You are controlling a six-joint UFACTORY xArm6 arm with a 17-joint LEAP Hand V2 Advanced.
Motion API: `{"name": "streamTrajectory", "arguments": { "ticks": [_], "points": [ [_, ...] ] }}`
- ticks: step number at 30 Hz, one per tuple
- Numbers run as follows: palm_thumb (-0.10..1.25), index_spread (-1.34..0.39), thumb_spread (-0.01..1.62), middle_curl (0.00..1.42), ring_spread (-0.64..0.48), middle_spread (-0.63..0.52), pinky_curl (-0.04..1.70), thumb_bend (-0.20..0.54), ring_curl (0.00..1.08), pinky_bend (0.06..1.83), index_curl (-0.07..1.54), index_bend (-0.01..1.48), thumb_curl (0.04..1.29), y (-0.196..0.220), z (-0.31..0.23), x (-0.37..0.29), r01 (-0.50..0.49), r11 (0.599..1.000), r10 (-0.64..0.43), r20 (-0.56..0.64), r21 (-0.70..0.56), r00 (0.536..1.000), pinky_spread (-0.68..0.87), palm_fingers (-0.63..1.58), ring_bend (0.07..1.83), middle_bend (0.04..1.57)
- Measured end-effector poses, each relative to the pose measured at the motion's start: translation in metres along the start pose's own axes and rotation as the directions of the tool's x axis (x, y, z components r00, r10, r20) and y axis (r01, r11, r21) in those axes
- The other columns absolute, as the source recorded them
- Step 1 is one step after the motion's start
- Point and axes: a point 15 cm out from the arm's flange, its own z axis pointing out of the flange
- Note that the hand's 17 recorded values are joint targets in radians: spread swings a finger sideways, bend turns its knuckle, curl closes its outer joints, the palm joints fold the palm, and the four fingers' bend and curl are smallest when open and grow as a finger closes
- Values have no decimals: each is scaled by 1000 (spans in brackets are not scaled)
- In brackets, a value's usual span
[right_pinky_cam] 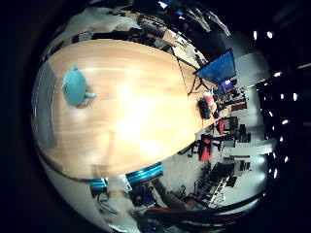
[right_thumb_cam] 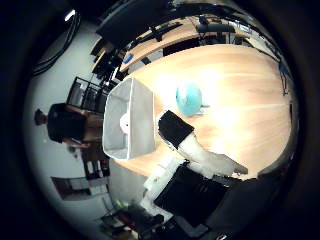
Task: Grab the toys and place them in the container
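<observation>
A teal toy (right_pinky_cam: 75, 85) lies on the wooden table (right_pinky_cam: 146, 107), a short way from a pale rectangular container (right_thumb_cam: 128, 120) near the table's end. The right thumb side palm view shows the toy (right_thumb_cam: 188, 97) beside the container's long wall. A small pale thing lies inside the container, too small to tell what it is. My hand (right_thumb_cam: 200, 150) is high above the table, away from the toy. One black-tipped finger (right_thumb_cam: 176, 129) reaches straight out near the container's corner.
A monitor with a blue screen (right_pinky_cam: 219, 68) and red-and-black chairs (right_pinky_cam: 206, 146) stand beyond one side of the table. A person in dark clothes is past the container's end. More desks (right_thumb_cam: 190, 40) are at the far side.
</observation>
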Motion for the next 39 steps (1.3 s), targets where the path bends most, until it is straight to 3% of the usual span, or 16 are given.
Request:
{"name": "streamTrajectory", "arguments": {
  "ticks": [10, 18, 29, 39],
  "points": [
    [314, -458, 1063, 409, -51, -109, 28, -24, 171, 877, 390, 177, 264, 6, 2, 1, 33, 999, -32, 4, -30, 999, 480, 508, 705, 345],
    [309, -457, 1055, 407, -54, -109, 9, -26, 163, 917, 383, 182, 264, -14, 18, -4, 32, 997, -31, 17, -70, 999, 467, 495, 709, 348],
    [330, -445, 1041, 386, -42, -92, -3, -25, 162, 978, 372, 174, 269, -69, 78, -46, 96, 990, -90, 60, -105, 994, 432, 407, 725, 274],
    [332, -428, 1022, 378, -50, -77, -2, -27, 173, 1045, 342, 160, 274, -91, 136, -67, 126, 971, -114, 67, -202, 991, 336, 343, 763, 239]
  ]
}}
